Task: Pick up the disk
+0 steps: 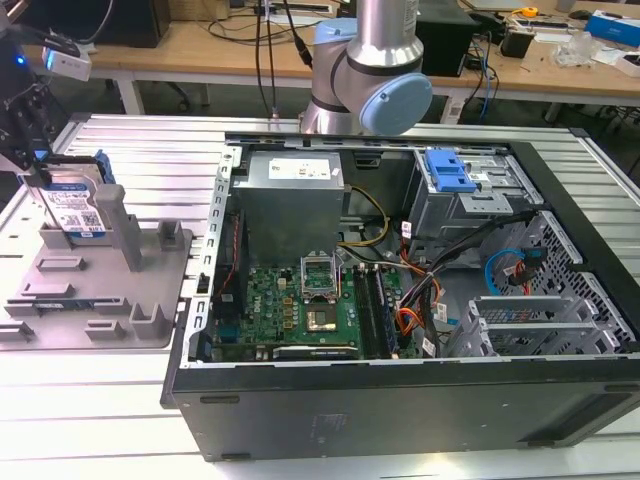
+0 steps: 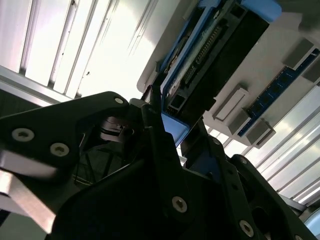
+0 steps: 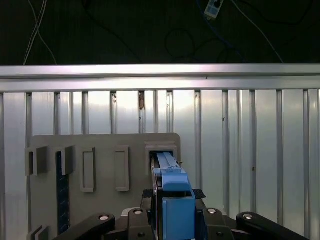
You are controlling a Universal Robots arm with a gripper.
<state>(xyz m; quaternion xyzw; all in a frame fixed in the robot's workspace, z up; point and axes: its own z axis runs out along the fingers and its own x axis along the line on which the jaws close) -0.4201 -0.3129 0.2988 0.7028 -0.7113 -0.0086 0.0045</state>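
Note:
The disk (image 1: 80,205) stands on edge at the far left of the exterior view, silver with a white-and-blue label and blue side rails, over the back of the grey fixture (image 1: 100,290). My gripper (image 1: 45,195) comes down on it from above. In the first wrist view the disk (image 3: 170,172) is seen edge-on, its blue rail between the black fingers of my gripper (image 3: 177,200). The second wrist view shows the fingertips of my gripper (image 2: 172,127) pressed on the disk (image 2: 215,55) near its connector end. The gripper is shut on the disk.
An open computer case (image 1: 560,300) with motherboard, cables and a blue drive-cage bracket (image 1: 448,170) takes up the exterior view's middle and right. The arm's base (image 1: 370,70) rises behind it. The grey fixture has upright posts (image 1: 125,225). Slatted aluminium table (image 1: 100,420) lies all around.

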